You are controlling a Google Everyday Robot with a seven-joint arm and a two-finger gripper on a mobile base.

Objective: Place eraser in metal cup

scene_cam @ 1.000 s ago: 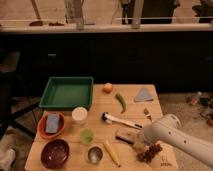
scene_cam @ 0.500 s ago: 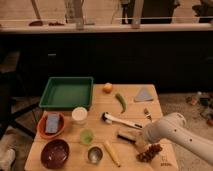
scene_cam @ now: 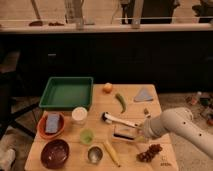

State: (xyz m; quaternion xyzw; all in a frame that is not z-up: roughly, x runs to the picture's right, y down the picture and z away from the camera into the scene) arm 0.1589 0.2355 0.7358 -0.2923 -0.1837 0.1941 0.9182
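The eraser (scene_cam: 124, 133), a tan block with a dark face, is held in my gripper above the wooden table (scene_cam: 150, 110), right of centre near the front. My gripper (scene_cam: 141, 132) is at the eraser's right end, at the tip of the white arm (scene_cam: 175, 125) that comes in from the right. The arm hides where the gripper meets the eraser. The metal cup (scene_cam: 94, 154) stands upright near the table's front edge, to the left of and in front of the eraser, with nothing visible in it.
A white-handled brush (scene_cam: 118, 120) lies just behind the eraser. A banana (scene_cam: 111, 152) and grapes (scene_cam: 151, 152) lie near the front. A pale green cup (scene_cam: 87, 136), white cup (scene_cam: 79, 115), maroon bowl (scene_cam: 54, 153), orange bowl with blue sponge (scene_cam: 52, 123) and green tray (scene_cam: 66, 92) stand on the left.
The arm's tip has moved up, lifting the eraser. The other objects on the table have not moved.
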